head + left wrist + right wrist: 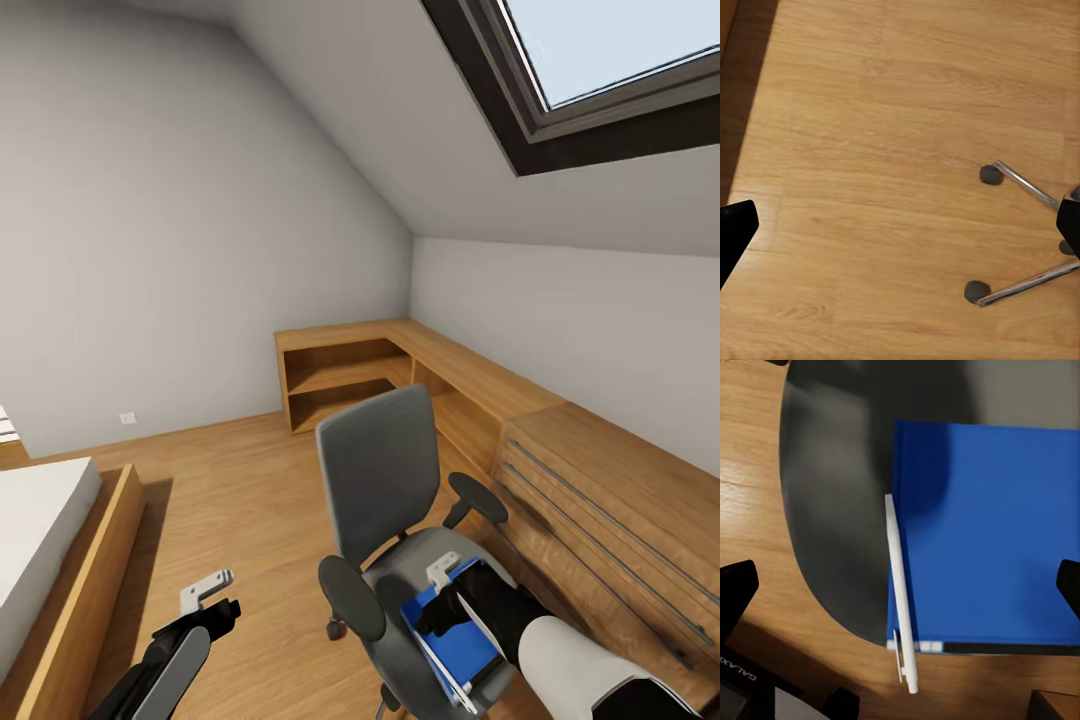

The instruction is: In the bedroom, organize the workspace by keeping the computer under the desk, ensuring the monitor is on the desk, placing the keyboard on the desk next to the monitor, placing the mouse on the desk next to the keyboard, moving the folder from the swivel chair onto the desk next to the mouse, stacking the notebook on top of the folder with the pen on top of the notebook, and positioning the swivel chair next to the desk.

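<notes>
On the grey seat of the swivel chair (385, 490) lies the blue folder (990, 540), flat, with one end sticking out past the seat's edge. A thin white pen (900, 592) lies along one side of the folder, and its tip pokes out over the floor (885, 150). My right jaws (455, 590) hang just above the folder. They are wide apart, with one black tip out past the pen side and the other at the folder's far side, and they hold nothing.

The chair stands on the light wood floor with its tall back up and its black armrests out to the sides. Just beside it, on my right, runs a low oak cabinet (600, 470) with long drawers, and open oak shelves (340, 385) sit in the corner behind it.

My left jaws (205, 600) hang low over the bare floor, well apart from the chair. They are open too, and empty. Under them I see two shiny chair legs (1024, 184) with dark wheels.

A bed (45, 530) is off to my left. A skylight (600, 60) is set in the sloped ceiling.
</notes>
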